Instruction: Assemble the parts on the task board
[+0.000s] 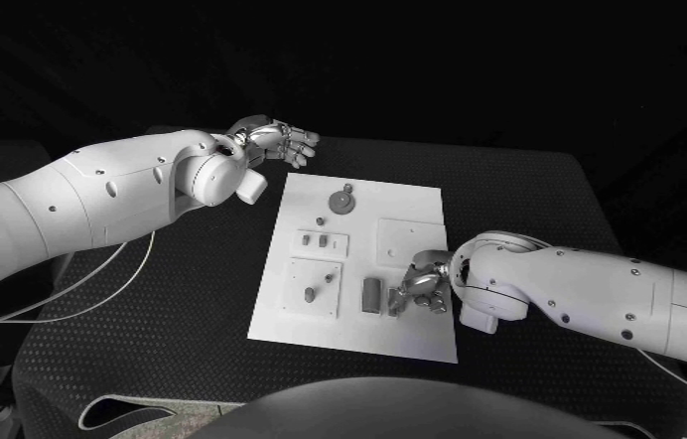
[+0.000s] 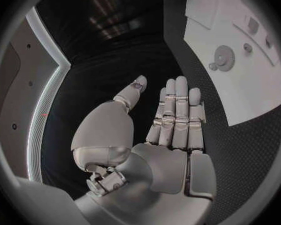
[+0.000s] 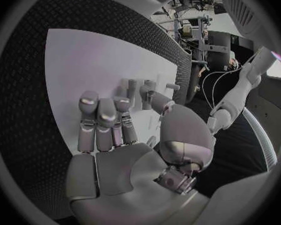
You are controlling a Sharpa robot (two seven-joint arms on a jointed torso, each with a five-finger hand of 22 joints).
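Left hand (image 1: 272, 141) hovers off the task board's (image 1: 408, 206) far-left corner, fingers (image 2: 178, 105) straight, together, holding nothing. The board lies mid-desk (image 1: 172, 340). On it: round gear part (image 1: 341, 201) near the far edge, small pegs (image 1: 321, 239) on a left plate, upright grey block (image 1: 372, 295) near the front. Right hand (image 1: 425, 288) sits low at the board's right-front, just beside the block; fingers (image 3: 103, 117) curled, apparently empty. Step looks like reaching for a front part; next move needs fingers closing on it. Block crowds the approach.
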